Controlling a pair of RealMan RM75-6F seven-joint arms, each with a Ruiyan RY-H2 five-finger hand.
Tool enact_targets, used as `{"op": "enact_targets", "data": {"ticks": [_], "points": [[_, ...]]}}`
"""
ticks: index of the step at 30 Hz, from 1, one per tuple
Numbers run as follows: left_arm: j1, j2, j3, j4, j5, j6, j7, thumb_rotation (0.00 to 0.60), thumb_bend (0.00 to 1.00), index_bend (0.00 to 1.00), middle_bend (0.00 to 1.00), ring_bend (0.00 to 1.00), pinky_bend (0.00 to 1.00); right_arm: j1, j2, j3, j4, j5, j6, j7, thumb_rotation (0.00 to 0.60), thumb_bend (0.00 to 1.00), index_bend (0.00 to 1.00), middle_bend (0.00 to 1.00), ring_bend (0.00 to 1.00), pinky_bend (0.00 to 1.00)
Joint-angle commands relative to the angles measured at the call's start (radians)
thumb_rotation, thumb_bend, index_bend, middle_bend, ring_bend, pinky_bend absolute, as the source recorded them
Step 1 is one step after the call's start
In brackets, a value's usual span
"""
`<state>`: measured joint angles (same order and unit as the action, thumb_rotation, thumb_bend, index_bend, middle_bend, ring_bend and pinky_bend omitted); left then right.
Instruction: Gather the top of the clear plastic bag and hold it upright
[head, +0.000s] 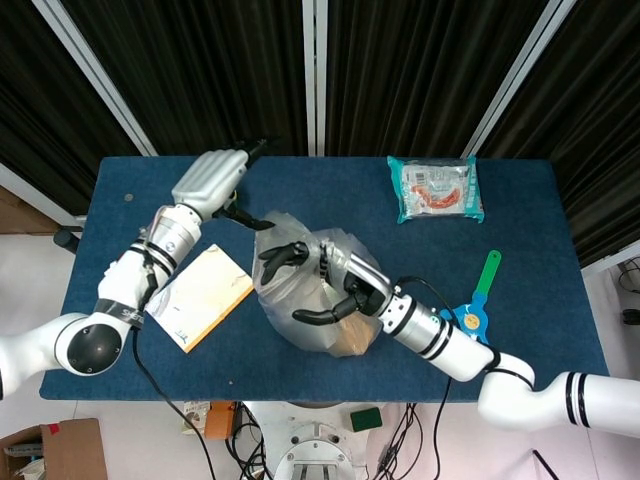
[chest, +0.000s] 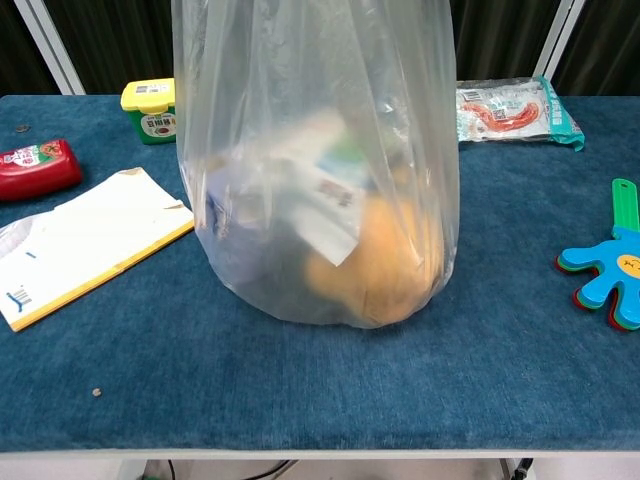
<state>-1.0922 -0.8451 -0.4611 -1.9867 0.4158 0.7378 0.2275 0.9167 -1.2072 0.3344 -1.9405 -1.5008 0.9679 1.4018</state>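
Standing bag: the clear plastic bag (chest: 315, 170) with an orange lump and packets inside is upright mid-counter, on the blue cloth counter (chest: 330, 380).
Right robot hand (head: 325, 285): your fingers curl around the bag's top, grasping the film.
Left robot hand (head: 212, 180): released, fingers extended, just beside the bag's rear-left edge.
Nearby: yellow-edged white booklet (chest: 80, 245) lies left.

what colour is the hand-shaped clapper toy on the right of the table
The clapper toy has a blue hand and a green handle, clearest in the chest view.
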Motion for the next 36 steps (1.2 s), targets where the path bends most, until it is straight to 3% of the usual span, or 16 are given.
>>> {"op": "enact_targets", "data": {"ticks": [1,5,13,19,24,28,33,36], "points": [[0.027,0.027,0.012,0.015,0.022,-0.05,-0.055,0.6,0.0,0.1,0.18,0.09,0.16,0.009,0.019,0.034,-0.01,0.057,-0.014,-0.025,0.562,0.21,0.37,0.36,0.15,0.18],[0.086,0.07,-0.008,0.018,0.08,-0.13,-0.162,0.6,0.0,0.1,0.18,0.09,0.16,0.024,0.037,0.071,-0.009,0.124,-0.043,-0.057,0.563,0.21,0.37,0.36,0.15,0.18],[0.281,0.16,-0.104,0.025,0.294,-0.267,-0.432,0.6,0.0,0.1,0.17,0.09,0.16,0.039,0.048,0.129,-0.009,0.203,-0.076,-0.096,0.562,0.21,0.37,0.36,0.15,0.18],[0.425,0.17,-0.151,0.039,0.469,-0.241,-0.596,0.6,0.01,0.11,0.17,0.09,0.16,0.044,0.047,0.166,-0.025,0.224,-0.077,-0.121,0.562,0.21,0.37,0.36,0.15,0.18],[0.532,0.173,-0.2,0.052,0.583,-0.241,-0.806,0.6,0.13,0.12,0.17,0.09,0.18,0.045,0.056,0.197,-0.046,0.24,-0.076,-0.155,0.562,0.21,0.37,0.36,0.15,0.18],[0.606,0.151,-0.216,0.084,0.685,-0.171,-0.929,0.6,0.21,0.12,0.17,0.09,0.19,0.045,0.063,0.22,-0.065,0.252,-0.069,-0.182,0.562,0.21,0.37,0.36,0.15,0.17],[0.668,0.096,-0.181,0.12,0.747,-0.025,-0.992,0.6,0.33,0.14,0.17,0.11,0.2,0.04,0.077,0.249,-0.09,0.259,-0.056,-0.212,0.561,0.21,0.37,0.36,0.15,0.17],[0.698,0.025,-0.159,0.141,0.743,0.122,-0.996,0.6,0.4,0.15,0.18,0.12,0.21,0.028,0.089,0.265,-0.107,0.264,-0.039,-0.228,0.563,0.21,0.37,0.36,0.15,0.17]]}}
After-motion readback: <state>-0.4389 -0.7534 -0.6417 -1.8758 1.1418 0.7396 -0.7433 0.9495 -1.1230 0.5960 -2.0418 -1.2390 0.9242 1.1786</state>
